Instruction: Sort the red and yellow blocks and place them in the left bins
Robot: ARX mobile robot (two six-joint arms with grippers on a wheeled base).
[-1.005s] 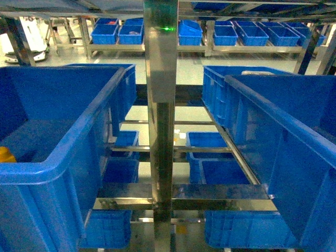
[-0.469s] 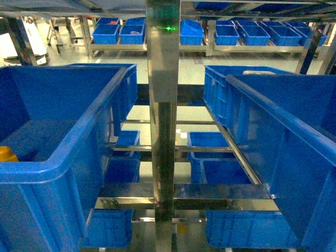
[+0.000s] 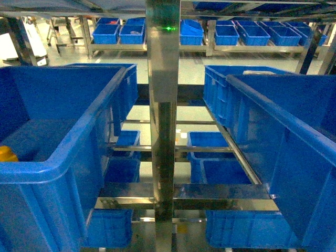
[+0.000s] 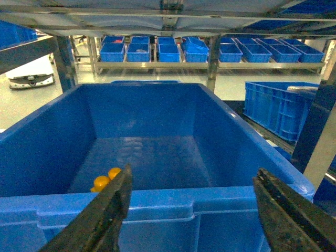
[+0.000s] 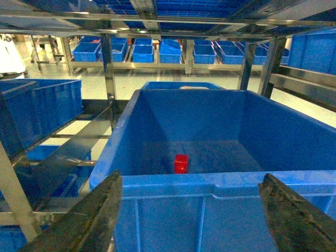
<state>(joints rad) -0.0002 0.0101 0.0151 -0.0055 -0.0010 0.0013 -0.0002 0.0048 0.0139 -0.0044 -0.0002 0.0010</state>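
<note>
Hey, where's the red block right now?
In the right wrist view, the red block stands on the floor of the blue bin in front of the open right gripper, near its front wall.

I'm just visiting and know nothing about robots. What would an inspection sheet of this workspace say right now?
Surface: steel rack holding crates; no table seen.
Job's things: yellow block lies on the floor of the left blue bin; red block stands on the floor of the right blue bin.
Clutter: nothing seen.
Grippers: left gripper and right gripper both open and empty, each in front of its bin's near rim.
Cables: nothing seen.
Surroundings: shelves of smaller blue crates behind, pale floor, a white wheeled machine far left.
</note>
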